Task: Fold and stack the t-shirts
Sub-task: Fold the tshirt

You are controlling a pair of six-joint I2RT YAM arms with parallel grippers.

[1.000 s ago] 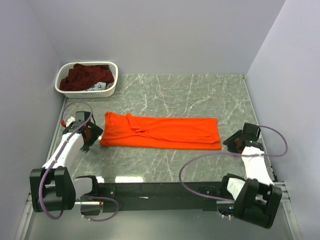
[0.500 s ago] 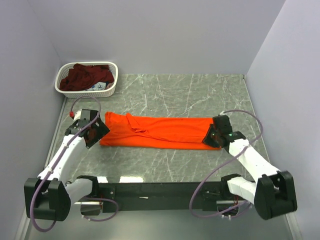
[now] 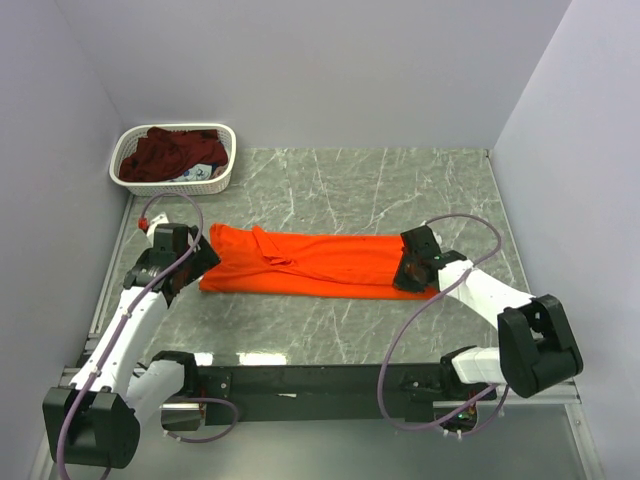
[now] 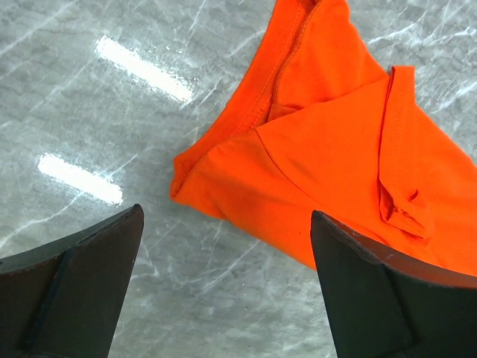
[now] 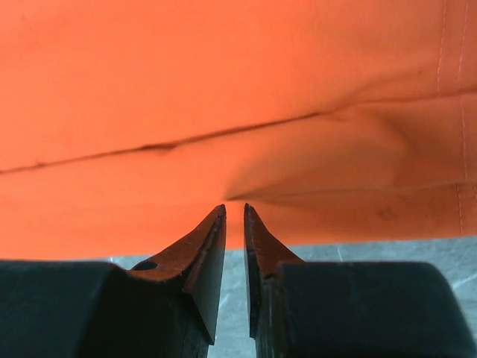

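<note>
We found the plain bright orange short-sleeved t-shirt [image 3: 320, 263] lying flat on the grey marbled desk [image 3: 330, 185], already narrowed to a band whose long axis ran left to right, one tool at each end. The left tool [image 3: 185, 262] hung above the collar end with its jaws spread wide and nothing between them. The right tool [image 5: 235, 212] sat at the near edge of the hem end, jaws drawn almost together. A crease ran to their tips, but we could not tell whether cloth was caught. The next fold, we judged, would run along that axis. The dark maroon t-shirt [image 3: 165, 152] lay crumpled in the white lattice plastic basket [image 3: 225, 175], well apart.
</note>
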